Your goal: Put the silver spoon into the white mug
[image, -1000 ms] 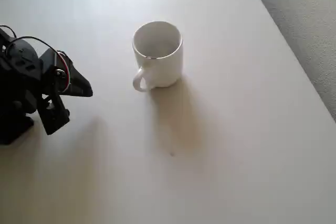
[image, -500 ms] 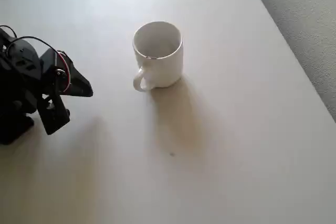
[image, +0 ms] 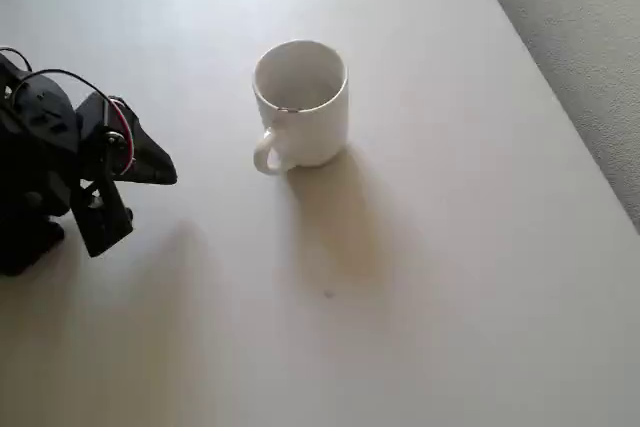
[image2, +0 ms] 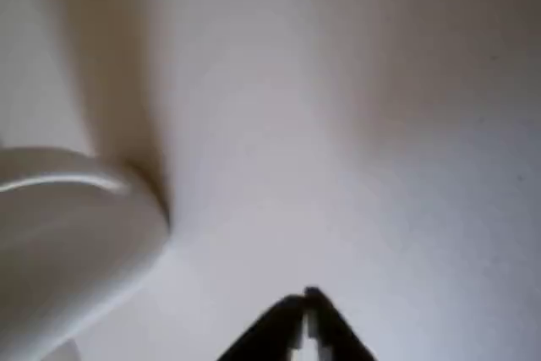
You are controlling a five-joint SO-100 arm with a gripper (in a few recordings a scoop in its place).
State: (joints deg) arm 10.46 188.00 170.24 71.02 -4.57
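Mug, white mug (image: 301, 102), upright mid-table (image: 450, 277), loop handle toward lower left in overhead view. Gripper (image2: 306, 310) closed, empty, well left of mug. Spoon location cannot tell.

The table (image: 450, 247) was a plain pale, off-white surface that took up nearly the whole overhead view, smooth and matte. A tiny dark speck (image: 328, 294) sat on it a little below the centre of the frame. Along the right edge, from the upper right corner downward, ran a strip of grey, rough-textured floor (image: 590, 37) beside the table's slanting edge.
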